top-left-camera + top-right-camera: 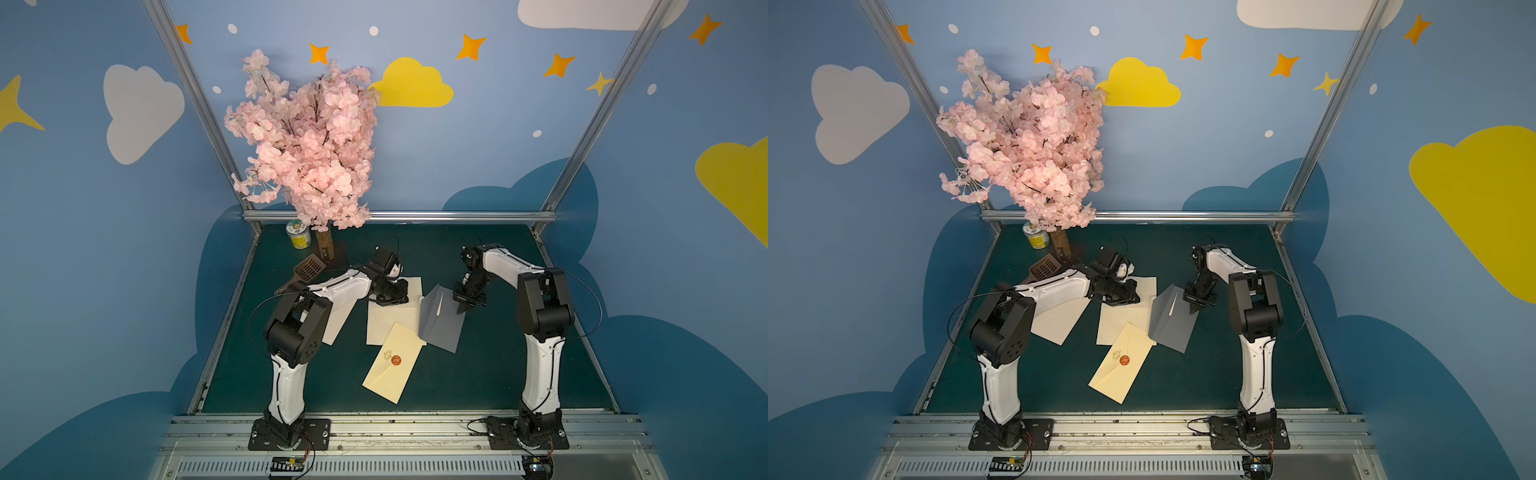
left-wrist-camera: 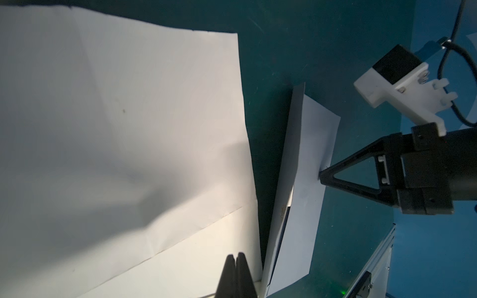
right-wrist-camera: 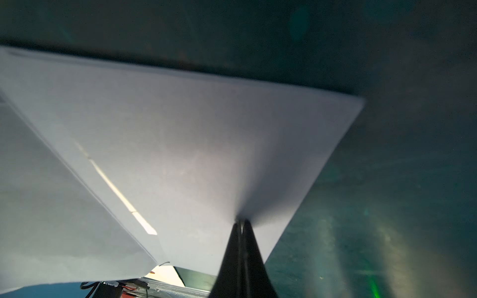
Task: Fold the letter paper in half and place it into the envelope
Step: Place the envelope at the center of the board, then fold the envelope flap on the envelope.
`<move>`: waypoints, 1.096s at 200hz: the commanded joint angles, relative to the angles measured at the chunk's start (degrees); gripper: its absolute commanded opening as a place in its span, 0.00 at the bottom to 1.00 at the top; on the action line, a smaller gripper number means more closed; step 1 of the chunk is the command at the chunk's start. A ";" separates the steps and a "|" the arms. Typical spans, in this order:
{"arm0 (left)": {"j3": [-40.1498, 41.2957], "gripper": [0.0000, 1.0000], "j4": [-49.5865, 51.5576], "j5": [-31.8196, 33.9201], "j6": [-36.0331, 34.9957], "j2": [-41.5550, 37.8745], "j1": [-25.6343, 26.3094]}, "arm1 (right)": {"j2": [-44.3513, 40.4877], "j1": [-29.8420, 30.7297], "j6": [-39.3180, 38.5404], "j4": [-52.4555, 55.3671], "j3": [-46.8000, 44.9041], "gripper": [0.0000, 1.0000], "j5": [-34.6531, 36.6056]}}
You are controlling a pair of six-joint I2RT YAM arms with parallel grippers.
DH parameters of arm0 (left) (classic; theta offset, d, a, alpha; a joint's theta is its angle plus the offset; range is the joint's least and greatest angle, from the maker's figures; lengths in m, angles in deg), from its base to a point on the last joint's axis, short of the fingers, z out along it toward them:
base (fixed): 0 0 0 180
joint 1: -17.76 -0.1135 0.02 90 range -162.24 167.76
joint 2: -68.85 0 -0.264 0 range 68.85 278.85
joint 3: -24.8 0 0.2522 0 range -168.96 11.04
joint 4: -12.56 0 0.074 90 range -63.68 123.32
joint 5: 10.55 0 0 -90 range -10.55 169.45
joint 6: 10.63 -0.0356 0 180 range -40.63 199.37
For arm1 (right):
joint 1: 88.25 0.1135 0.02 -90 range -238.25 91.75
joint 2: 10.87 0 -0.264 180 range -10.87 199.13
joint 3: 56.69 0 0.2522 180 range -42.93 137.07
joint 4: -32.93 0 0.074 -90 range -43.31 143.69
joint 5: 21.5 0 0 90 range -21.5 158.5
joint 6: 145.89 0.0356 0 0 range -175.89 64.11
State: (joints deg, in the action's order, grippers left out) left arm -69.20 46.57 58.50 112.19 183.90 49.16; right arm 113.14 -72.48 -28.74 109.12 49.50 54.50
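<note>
Right gripper [image 1: 462,308] shut with its tips on the half-open grey envelope, left gripper [image 2: 236,258] closed over a cream sheet [image 2: 129,129], red-sealed envelope [image 1: 392,361] flat on the green table [image 1: 478,374] beside both.

Smooth matt letter paper [image 1: 436,332], matt paper envelope [image 1: 392,365], matt table [image 1: 478,382], shiny metal rail [image 1: 415,216].

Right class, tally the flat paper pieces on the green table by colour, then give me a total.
Cream: 3 (sealed envelope, centre sheet, sheet under the left arm)
Grey: 1 (grey envelope, flap partly raised)
Total: 4
</note>
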 commanded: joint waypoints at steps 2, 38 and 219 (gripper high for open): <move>-2.79 0.03 0.64 -2.55 0.75 2.13 0.83 | 2.29 0.32 -0.15 2.24 0.88 0.00 1.53; -6.51 0.03 0.64 -3.75 2.18 5.63 2.56 | 3.36 0.33 -0.78 2.42 1.14 0.00 0.43; -12.63 0.03 -1.32 -7.29 6.27 13.02 11.91 | 0.18 -1.78 -0.88 0.17 -0.39 0.00 -7.16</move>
State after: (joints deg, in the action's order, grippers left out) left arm -79.72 43.97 51.95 118.48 196.14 61.03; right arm 114.36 -73.90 -29.37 109.65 50.11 48.25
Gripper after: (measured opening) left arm 0.048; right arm 0.041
